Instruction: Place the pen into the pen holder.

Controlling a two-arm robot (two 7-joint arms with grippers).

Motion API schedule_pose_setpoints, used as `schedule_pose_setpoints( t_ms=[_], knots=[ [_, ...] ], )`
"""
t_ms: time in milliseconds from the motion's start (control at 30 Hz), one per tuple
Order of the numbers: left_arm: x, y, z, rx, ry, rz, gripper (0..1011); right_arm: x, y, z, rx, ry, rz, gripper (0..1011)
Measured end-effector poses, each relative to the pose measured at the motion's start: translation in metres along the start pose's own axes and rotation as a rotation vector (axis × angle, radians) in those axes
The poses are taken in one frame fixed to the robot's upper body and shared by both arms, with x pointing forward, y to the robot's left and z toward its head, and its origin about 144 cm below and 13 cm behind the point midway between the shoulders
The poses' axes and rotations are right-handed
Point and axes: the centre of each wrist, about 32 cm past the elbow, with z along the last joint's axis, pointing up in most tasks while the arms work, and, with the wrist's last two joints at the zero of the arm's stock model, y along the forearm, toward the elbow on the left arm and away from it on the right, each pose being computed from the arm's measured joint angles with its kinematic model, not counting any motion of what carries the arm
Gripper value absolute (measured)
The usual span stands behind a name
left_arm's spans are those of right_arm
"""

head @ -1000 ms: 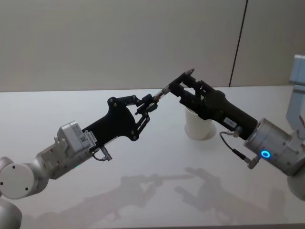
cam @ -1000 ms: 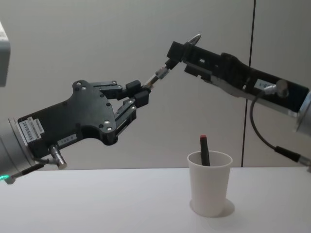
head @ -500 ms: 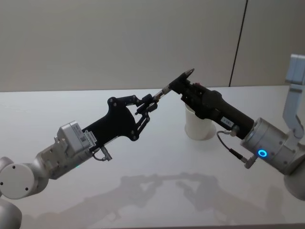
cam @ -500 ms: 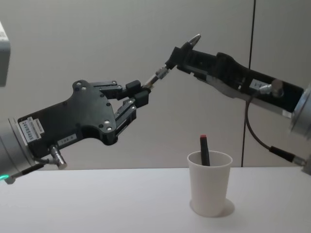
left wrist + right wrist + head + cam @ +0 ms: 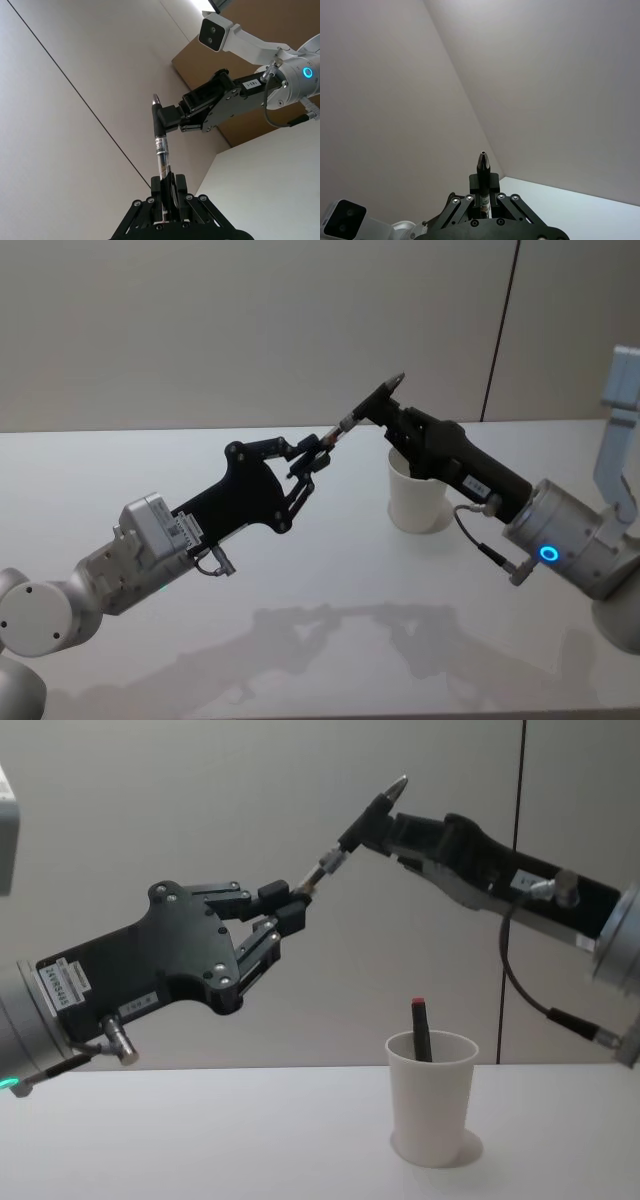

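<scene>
Above the white counter (image 5: pixel 300 640), the right gripper (image 5: pixel 375 815) has now clenched the pen (image 5: pixel 345 840) still pinched by the left gripper (image 5: pixel 290 905), so handover toward the cup (image 5: pixel 432 1105) looks near.

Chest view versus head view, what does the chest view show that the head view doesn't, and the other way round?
Chest view alone: a black, red-tipped marker standing inside the plain white paper cup, and the handover held well above the cup's rim. Head view alone: the right arm's silver wrist with its glowing blue ring, and both arms' shadows on the white table. Shared: the slim pen with a clear barrel and silver tip, gripped at one end by the left gripper and at the other by the right gripper.
</scene>
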Motion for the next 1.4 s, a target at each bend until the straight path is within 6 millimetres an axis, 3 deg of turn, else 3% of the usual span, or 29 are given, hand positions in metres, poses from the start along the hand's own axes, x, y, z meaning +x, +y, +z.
schedule_pose_setpoints(
  t_ms=[200,333,467,600,933,1100,1400],
  knots=[
    [0.000,0.000,0.000,0.000,0.000,0.000,179,0.000,0.001,0.002,0.015,0.000,0.001,94],
    [0.000,0.000,0.000,0.005,0.001,-0.002,248,0.000,0.002,0.004,0.027,-0.002,0.004,94],
    [0.000,0.000,0.000,0.005,0.001,-0.003,426,-0.001,0.003,0.005,0.032,-0.003,0.006,94],
    [0.000,0.000,0.000,0.005,0.001,-0.003,503,-0.001,0.003,0.006,0.035,-0.004,0.007,94],
    [0.000,0.000,0.000,0.004,0.001,-0.003,859,-0.001,0.003,0.008,0.042,-0.009,0.007,94],
    [0.000,0.000,0.000,0.004,0.001,-0.002,971,-0.001,0.002,0.008,0.045,-0.016,0.000,94],
    [0.000,0.000,0.000,0.003,0.001,-0.002,1000,0.002,-0.002,0.010,0.048,-0.050,-0.034,94]
  ],
)
